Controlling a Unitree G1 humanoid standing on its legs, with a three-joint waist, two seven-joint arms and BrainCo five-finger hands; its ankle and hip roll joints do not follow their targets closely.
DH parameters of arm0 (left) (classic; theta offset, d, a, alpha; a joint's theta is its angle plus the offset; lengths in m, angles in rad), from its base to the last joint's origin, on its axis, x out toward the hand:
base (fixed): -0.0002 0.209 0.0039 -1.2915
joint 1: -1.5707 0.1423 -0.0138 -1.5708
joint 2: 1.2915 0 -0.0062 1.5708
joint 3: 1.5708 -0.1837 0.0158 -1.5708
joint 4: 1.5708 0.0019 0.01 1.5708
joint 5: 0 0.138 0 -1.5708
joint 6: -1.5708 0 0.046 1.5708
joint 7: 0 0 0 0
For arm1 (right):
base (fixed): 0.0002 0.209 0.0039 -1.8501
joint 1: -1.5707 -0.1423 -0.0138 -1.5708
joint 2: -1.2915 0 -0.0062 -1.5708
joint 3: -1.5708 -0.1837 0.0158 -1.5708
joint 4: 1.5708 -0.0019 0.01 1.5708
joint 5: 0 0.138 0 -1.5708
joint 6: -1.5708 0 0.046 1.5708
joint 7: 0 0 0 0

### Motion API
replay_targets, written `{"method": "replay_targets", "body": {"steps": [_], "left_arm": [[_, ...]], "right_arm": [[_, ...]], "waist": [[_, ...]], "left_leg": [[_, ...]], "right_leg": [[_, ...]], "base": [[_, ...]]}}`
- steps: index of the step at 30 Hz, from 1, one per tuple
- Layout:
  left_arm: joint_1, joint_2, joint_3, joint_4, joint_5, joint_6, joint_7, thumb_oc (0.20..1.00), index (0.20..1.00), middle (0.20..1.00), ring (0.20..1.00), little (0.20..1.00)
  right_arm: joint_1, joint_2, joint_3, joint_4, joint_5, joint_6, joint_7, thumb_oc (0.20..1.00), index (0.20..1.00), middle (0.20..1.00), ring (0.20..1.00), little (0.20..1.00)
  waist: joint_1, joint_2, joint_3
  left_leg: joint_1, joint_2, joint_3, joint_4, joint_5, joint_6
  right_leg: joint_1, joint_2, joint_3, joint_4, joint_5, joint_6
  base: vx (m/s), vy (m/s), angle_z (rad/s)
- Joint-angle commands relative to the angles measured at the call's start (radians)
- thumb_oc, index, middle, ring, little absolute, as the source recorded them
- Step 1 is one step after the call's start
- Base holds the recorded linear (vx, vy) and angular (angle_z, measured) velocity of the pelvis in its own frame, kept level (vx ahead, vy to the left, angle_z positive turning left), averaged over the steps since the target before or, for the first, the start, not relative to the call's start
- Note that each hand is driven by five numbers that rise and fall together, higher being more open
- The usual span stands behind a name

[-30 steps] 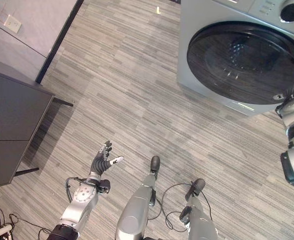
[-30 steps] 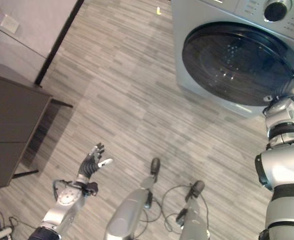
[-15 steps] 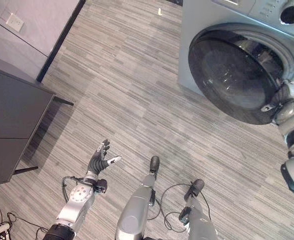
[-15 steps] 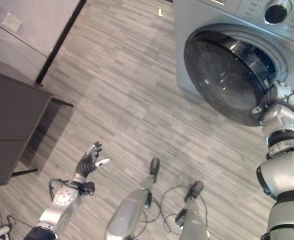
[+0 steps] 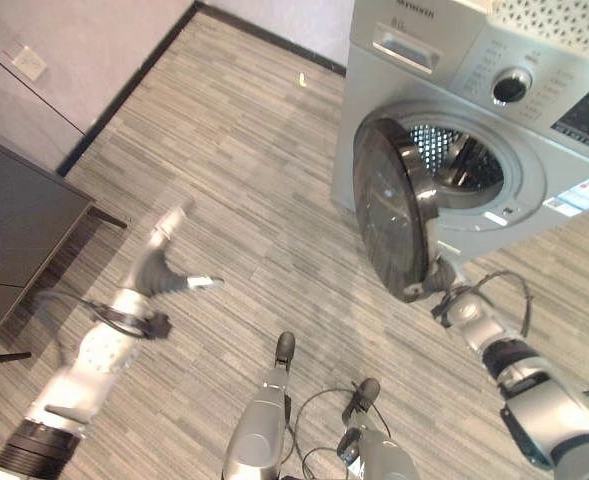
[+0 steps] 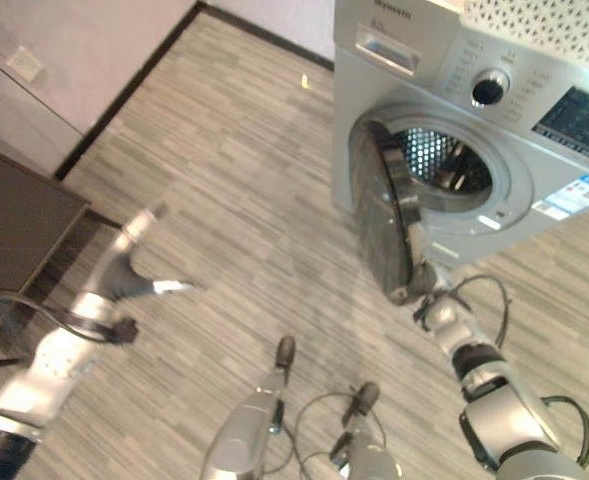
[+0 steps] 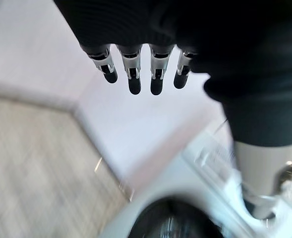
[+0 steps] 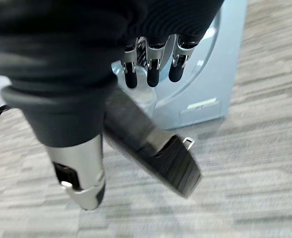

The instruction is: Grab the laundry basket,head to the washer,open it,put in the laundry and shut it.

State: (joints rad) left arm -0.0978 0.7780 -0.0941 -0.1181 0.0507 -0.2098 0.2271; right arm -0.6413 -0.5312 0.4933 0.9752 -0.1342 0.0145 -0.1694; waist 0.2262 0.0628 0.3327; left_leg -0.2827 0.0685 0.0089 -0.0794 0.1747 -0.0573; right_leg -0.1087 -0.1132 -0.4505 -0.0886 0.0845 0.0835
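The washer [image 5: 454,170] is standing at two o'clock, its door [image 5: 389,222] hanging half open. The right hand [image 5: 444,292] is touching the door's lower edge, fingers straight; the left hand [image 5: 154,268] is hovering open and empty at nine o'clock. If those fingers are slipping off, the door risks swinging shut.

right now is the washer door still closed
No, the washer door stands swung out from the drum opening, with the right hand at its lower edge.
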Motion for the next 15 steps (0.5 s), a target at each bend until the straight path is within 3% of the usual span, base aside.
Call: {"method": "replay_targets", "body": {"steps": [1, 15], "left_arm": [[-0.004, -0.021, -0.065, 0.036, 0.037, -0.017, 0.01, 1.0, 1.0, 1.0, 1.0, 1.0], [-0.004, -0.021, -0.065, 0.036, 0.037, -0.017, 0.01, 1.0, 1.0, 1.0, 1.0, 1.0]], "right_arm": [[-0.051, -0.005, 0.04, -0.005, -0.024, -0.027, -0.002, 1.0, 1.0, 1.0, 1.0, 1.0], [-0.051, -0.005, 0.04, -0.005, -0.024, -0.027, -0.002, 1.0, 1.0, 1.0, 1.0, 1.0]], "waist": [[0.023, -0.031, 0.019], [0.023, -0.031, 0.019]], "left_leg": [[0.038, 0.057, 0.016, 0.035, -0.145, -0.059], [0.038, 0.057, 0.016, 0.035, -0.145, -0.059]], "right_leg": [[-0.022, -0.133, 0.005, 0.095, -0.104, 0.058], [-0.022, -0.133, 0.005, 0.095, -0.104, 0.058]], "base": [[0.0, 0.0, 0.0], [0.0, 0.0, 0.01]]}}
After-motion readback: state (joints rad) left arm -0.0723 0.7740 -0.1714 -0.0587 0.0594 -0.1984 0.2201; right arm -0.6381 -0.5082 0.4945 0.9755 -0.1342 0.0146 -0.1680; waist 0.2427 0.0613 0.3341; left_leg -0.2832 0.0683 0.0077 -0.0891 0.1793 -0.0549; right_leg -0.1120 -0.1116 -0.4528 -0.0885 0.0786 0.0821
